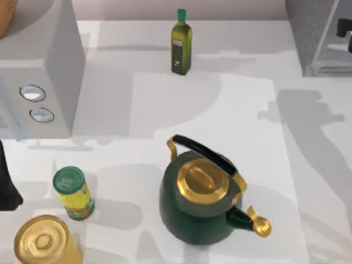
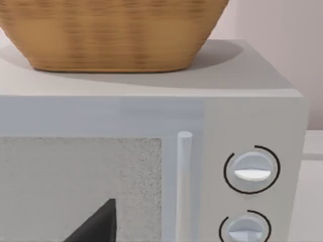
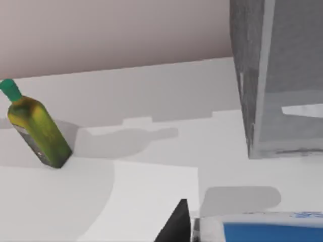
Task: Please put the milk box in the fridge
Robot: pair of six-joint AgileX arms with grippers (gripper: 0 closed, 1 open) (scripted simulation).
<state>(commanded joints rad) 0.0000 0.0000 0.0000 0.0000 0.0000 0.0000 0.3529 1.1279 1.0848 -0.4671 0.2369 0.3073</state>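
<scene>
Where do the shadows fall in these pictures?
Top view: a long arm-shaped shadow crosses the table at right, and the kettle shades the mat. Right wrist view: the oil bottle casts a soft bottle-shaped shadow. Left wrist view: the basket shades the box's top.

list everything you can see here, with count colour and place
fridge: 1, dark grey speckled, table's far right corner
milk box: 1, blue and white, in the right wrist view, near the fridge
oil bottle: 1, olive with green cap, far middle
kettle: 1, dark green with gold lid, near middle
can: 1, yellow with green lid, near left
gold jar: 1, gold, near left corner
microwave: 1, pale grey with two dials, far left
basket: 1, tan wicker, on the microwave
left arm: black, left edge
right gripper: black, at the fridge
</scene>
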